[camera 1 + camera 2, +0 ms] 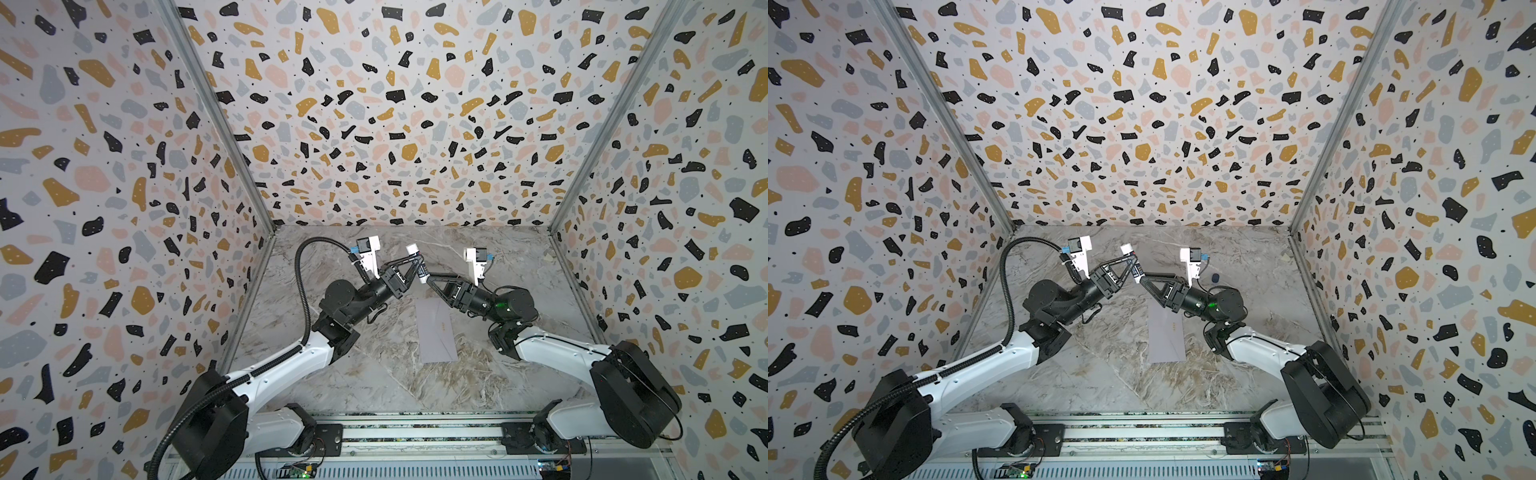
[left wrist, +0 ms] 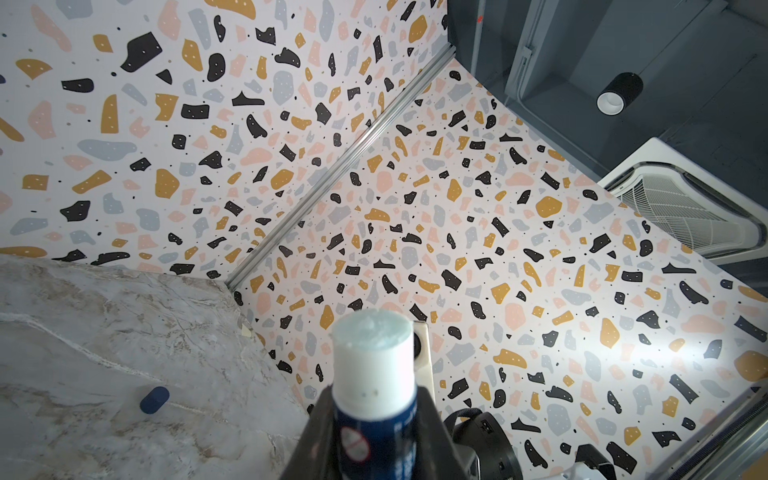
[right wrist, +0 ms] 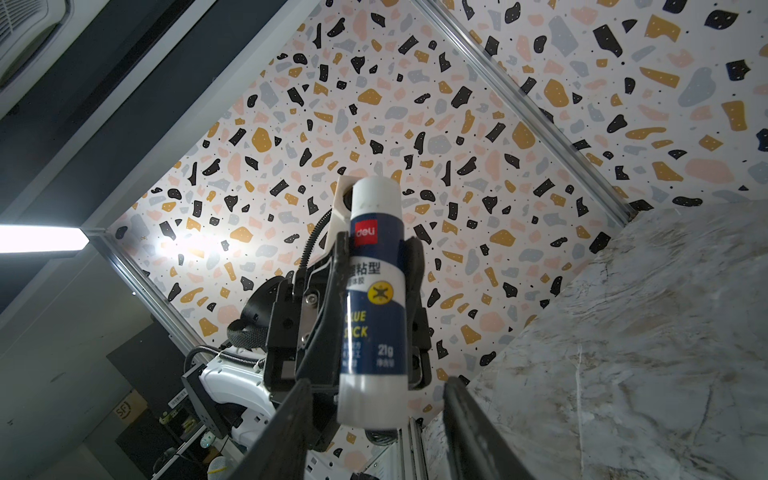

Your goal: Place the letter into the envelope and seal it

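glue stick (image 2: 374, 374) fills the left wrist view, uncapped, its pale glue end bare. left gripper (image 1: 417, 264) is clamped on its barrel and holds it in the air above the table (image 1: 353, 386), glue end up and away, base down toward the right arm. right gripper (image 3: 378, 386) meets it end-on: its jaws stand apart, one on each side of the white base, with a gap on both sides, so it has no grip. the coming move, i judge, turns on this line-up: the glue stick's long axis runs straight into the right jaws, which need only come together on the base. envelope (image 1: 437, 332) lies flat on the table below both grippers, long axis near to far, its far end under the right gripper, so the right arm is nearer. letter shows nowhere; whether it is inside i cannot tell. cap (image 1: 1214, 277) lies further right, well apart.
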